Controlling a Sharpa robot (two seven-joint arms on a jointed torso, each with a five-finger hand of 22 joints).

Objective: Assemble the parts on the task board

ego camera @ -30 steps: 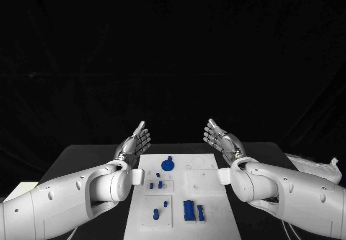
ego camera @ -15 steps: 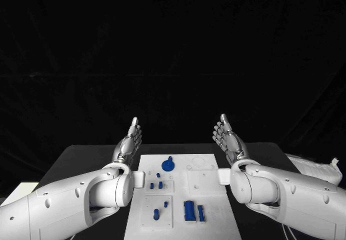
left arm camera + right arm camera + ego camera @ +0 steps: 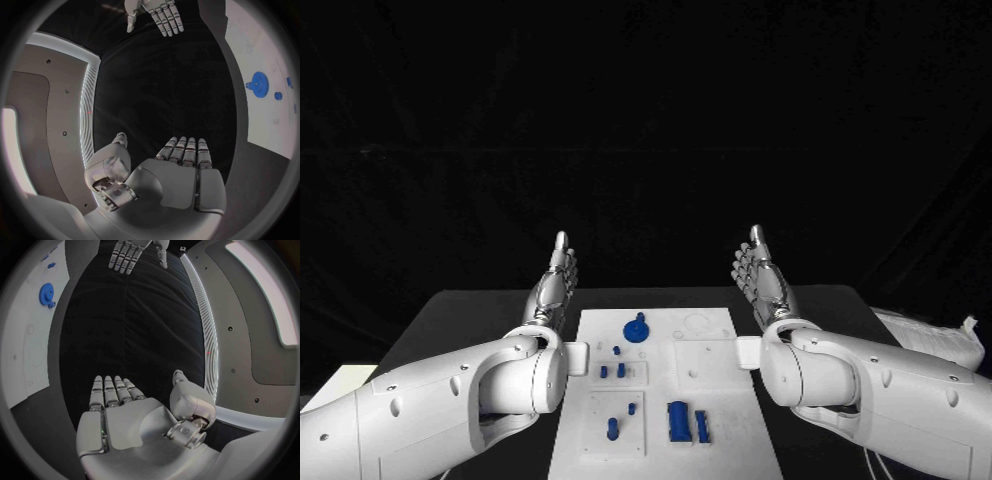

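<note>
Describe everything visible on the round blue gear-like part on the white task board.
The round blue gear-like part is a toothed disc, plastic by its look, with a raised hub or knob at its centre. It lies flat near the far end of the white task board, on its left half, apart from the smaller blue pieces nearer the robot. Nothing touches it: the left hand and right hand are raised beside the board, fingers extended, holding nothing.

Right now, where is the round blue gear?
In the head view the round blue gear sits on the far part of the white task board, toward the robot's left, lying between the raised left hand and right hand.
</note>
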